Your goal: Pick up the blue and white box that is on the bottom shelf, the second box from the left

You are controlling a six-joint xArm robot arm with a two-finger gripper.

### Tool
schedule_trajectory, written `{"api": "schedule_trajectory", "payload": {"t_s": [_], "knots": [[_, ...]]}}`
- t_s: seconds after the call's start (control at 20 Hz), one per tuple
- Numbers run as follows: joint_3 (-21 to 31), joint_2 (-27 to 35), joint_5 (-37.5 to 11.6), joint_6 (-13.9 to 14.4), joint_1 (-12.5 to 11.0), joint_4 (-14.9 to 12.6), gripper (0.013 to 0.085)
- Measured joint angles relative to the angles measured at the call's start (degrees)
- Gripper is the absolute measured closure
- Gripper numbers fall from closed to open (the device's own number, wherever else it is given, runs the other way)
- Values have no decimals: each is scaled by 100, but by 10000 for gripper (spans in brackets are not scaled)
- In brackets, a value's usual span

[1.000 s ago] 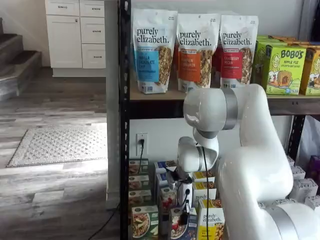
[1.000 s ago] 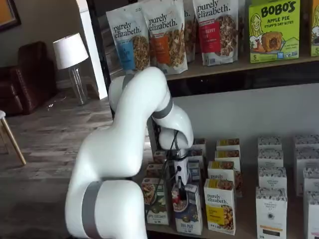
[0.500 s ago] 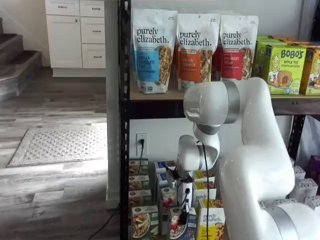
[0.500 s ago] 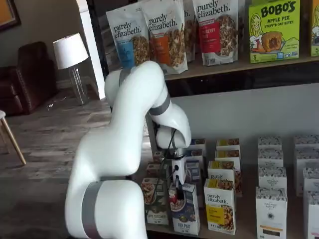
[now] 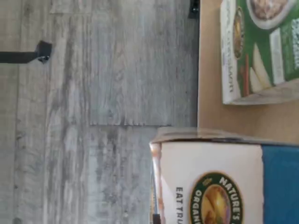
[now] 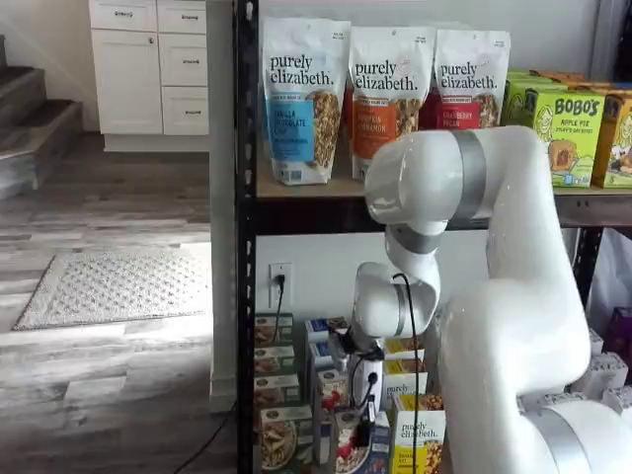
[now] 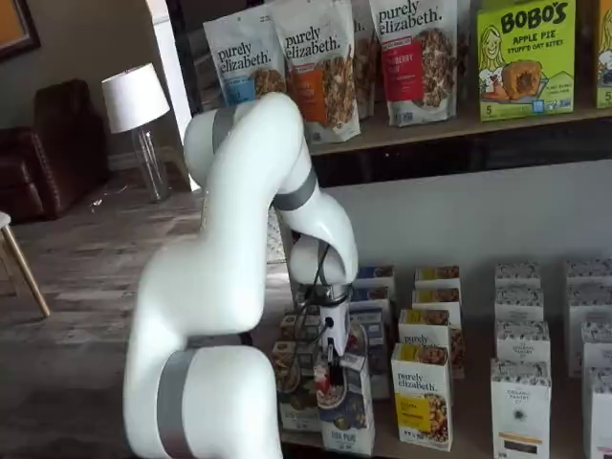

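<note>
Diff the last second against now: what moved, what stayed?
The end effector, shut on the blue and white box, has pulled it forward off its row, toward the shelf's front edge, and the arm's elbow has risen. The green-and-white carton, the yellow-and-white carton and the granola bags stayed put.

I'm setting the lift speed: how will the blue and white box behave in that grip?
The blue and white box looks like thin cardboard, probably light and somewhat crushable. It is tall and narrow, and the gripper is shut on its top, so it may swing or tilt. It stands close beside the green-and-white carton, which it could nudge.
</note>
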Motion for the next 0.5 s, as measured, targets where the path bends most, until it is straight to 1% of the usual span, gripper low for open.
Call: {"api": "schedule_trajectory", "payload": {"t_s": [0.2, 0.5], "knots": [[512, -322, -151, 210, 38, -200, 490], [1173, -810, -260, 269, 95, -209, 490]]}}
